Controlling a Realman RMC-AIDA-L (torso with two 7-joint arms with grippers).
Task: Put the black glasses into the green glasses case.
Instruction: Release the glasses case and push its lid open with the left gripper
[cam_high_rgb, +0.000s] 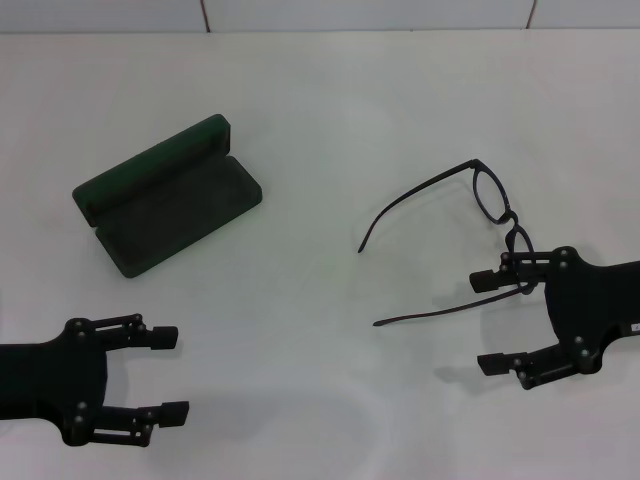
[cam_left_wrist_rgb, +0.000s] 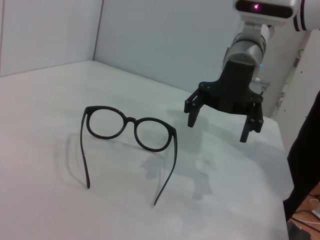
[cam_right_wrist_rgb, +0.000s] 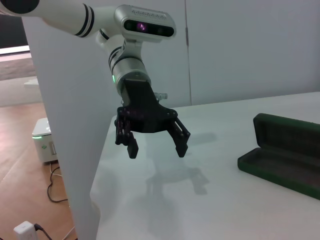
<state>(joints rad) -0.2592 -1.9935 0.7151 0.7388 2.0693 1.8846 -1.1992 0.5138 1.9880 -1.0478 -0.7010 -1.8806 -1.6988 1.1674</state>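
The black glasses (cam_high_rgb: 511, 220) stand unfolded on the white table at the right, temple arms reaching left; the left wrist view shows the glasses (cam_left_wrist_rgb: 131, 120) upright on their temple tips. The green glasses case (cam_high_rgb: 170, 205) lies open and empty at the left, lid toward the back; the right wrist view also shows the case (cam_right_wrist_rgb: 287, 150). My right gripper (cam_high_rgb: 487, 323) is open just in front of the glasses, one finger overlapping the near lens from above. From the left wrist, the right gripper (cam_left_wrist_rgb: 220, 125) hovers beside them, apart. My left gripper (cam_high_rgb: 170, 375) is open at the front left, below the case, as the left gripper (cam_right_wrist_rgb: 155, 145) also appears.
The white table (cam_high_rgb: 320, 120) stretches between the case and the glasses. A wall runs along its far side. Past the table's side edge a white box (cam_right_wrist_rgb: 45, 145) with cables sits on the wooden floor.
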